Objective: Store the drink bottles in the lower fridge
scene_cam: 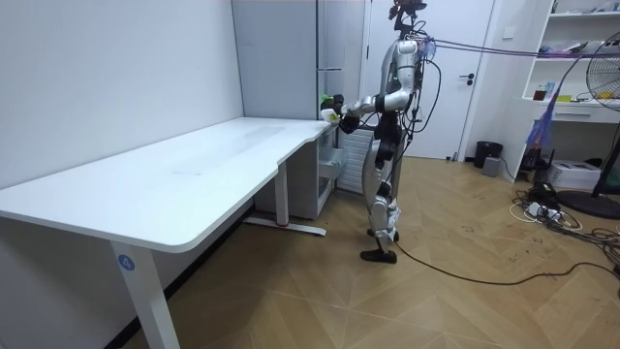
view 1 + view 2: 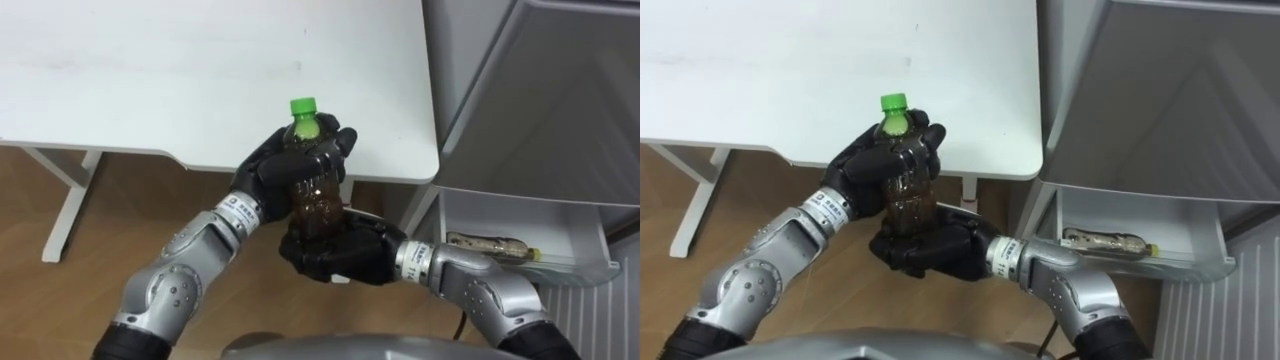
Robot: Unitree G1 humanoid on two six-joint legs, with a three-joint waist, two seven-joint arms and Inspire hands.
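A bottle of dark drink (image 2: 313, 190) with a green cap (image 2: 303, 105) stands upright in front of my chest, just off the near edge of the white table (image 2: 150, 70). My left hand (image 2: 285, 160) is curled round its upper part. My right hand (image 2: 335, 255) cups its base from below, fingers wrapped round it. A second bottle (image 2: 490, 246) lies on its side in the pulled-out drawer (image 2: 570, 262) of the open lower fridge at the right. In the room view I stand at the table's far end beside the fridge (image 1: 339, 58), holding the bottle (image 1: 330, 112) up.
The grey fridge body (image 2: 540, 90) rises at the right, close to the table's corner. A white table leg (image 2: 65, 205) stands on the wooden floor at the left. In the room view a fan (image 1: 605, 107) and loose cables (image 1: 542, 208) are at the right.
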